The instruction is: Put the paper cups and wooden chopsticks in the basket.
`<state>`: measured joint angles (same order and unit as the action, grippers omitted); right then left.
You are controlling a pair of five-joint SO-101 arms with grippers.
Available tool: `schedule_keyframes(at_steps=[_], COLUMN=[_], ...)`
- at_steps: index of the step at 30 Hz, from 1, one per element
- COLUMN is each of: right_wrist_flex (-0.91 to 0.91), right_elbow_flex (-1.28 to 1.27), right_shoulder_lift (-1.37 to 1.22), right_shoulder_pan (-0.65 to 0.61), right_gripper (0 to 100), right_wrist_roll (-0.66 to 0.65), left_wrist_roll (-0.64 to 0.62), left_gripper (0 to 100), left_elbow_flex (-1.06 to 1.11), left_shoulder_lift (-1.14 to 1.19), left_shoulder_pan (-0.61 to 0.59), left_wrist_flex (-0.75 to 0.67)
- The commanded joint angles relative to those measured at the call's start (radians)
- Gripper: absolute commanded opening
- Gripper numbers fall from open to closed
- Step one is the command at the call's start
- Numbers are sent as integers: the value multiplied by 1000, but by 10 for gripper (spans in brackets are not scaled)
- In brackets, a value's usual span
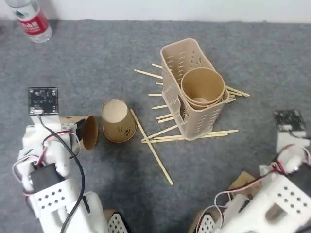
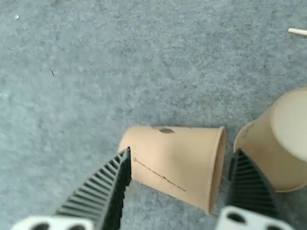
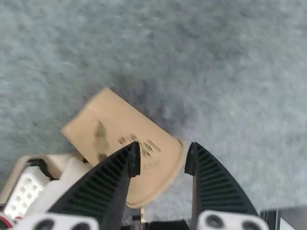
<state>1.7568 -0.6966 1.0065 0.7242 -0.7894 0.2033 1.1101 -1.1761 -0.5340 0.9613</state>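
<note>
Left gripper: my left gripper [image 2: 182, 155] is spread wide and holds nothing; its ribbed fingers [image 2: 108, 184] stand on either side of the fallen cup.
Fallen cup: a paper cup [image 2: 172, 163] lies on its side on the grey carpet [image 1: 97, 63], with its mouth toward the second cup.
Second cup: it [image 1: 118, 121] sits just beside the fallen one, between it and the basket, with its closed base showing from above.
Right gripper: my right gripper [image 3: 163, 146] is parted and grips nothing; the rim of the near cup sits in the gap.
Near cup: this one [image 3: 110, 129] lies on its side on the carpet under my right arm, well apart from the basket.
Basket: the slotted tan basket [image 1: 170, 63] stands a little tilted near the middle of the carpet.
Nested cups: several cups [image 1: 202, 86] sit stacked inside the basket.
Chopsticks: the wooden chopsticks [image 1: 151, 148] lie scattered on the carpet around and under the basket; one long stick runs past the second cup.
Bottle: a water bottle [image 1: 31, 19] is at the far corner on my left.
</note>
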Motion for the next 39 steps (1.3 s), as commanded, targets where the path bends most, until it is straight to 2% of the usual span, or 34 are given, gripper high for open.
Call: schedule_keyframes(at_steps=[1,6,12,23,31,35,39], right_wrist_flex=[38,36,36,-105,-134,-131,-105], right_elbow_flex=[-8,-38,-133,-339,-354,-342,-221], right_shoulder_lift=[2,-4,-4,1,7,7,5], right_shoulder_pan=[128,262,335,326,295,364,440], right_gripper=[169,169,173,173,173,173,173], right_wrist_roll=[-140,-311,-454,-463,-462,-502,-565], left_wrist_roll=[-31,-32,-32,-34,-34,-34,-34], left_gripper=[306,306,306,306,306,306,306], left_elbow_flex=[16,21,21,22,22,22,35], left_shoulder_lift=[2,2,2,2,2,2,2], left_shoulder_pan=[0,0,0,0,0,0,3], left_wrist_flex=[-28,-26,-26,-25,-25,-25,-29])
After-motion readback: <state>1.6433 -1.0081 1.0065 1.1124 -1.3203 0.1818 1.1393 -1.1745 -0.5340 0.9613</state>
